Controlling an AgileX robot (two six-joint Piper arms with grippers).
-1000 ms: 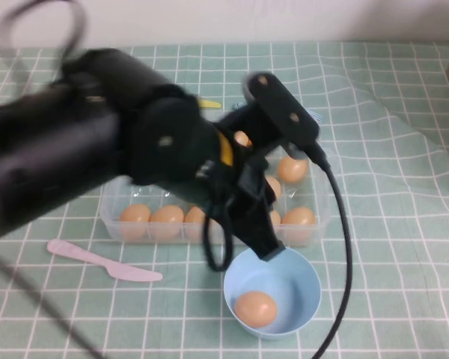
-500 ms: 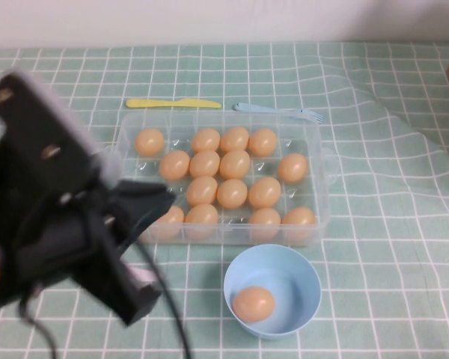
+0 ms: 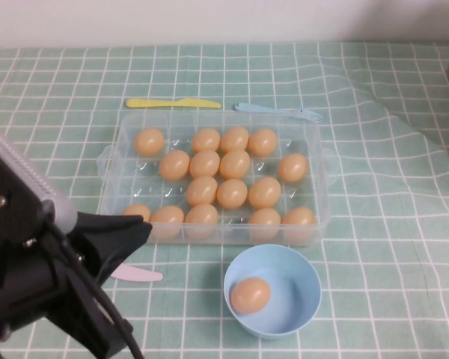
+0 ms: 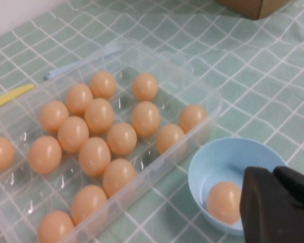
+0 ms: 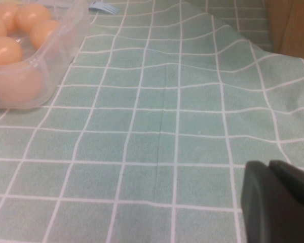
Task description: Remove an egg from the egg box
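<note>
In the pale blue bowl just in front of the egg box lies one egg, smooth, light orange-brown and unmarked, resting against the bowl's left inner wall. It looks the same as the fifteen or so eggs in the clear plastic box, which sit in loose rows over a dimpled bottom.

The left gripper hangs at the lower left of the table, near the box's front left corner, its fingers closed on nothing. The right gripper is well off to the right over bare checked cloth; its fingers look pressed together and empty.

With the egg out of the box, the task looks done. The risk I see is the left arm sweeping low and clipping the bowl's rim or the box's corner, which could tip the bowl and roll or crack the egg. A pink knife lies partly under the arm and could be dragged along.
</note>
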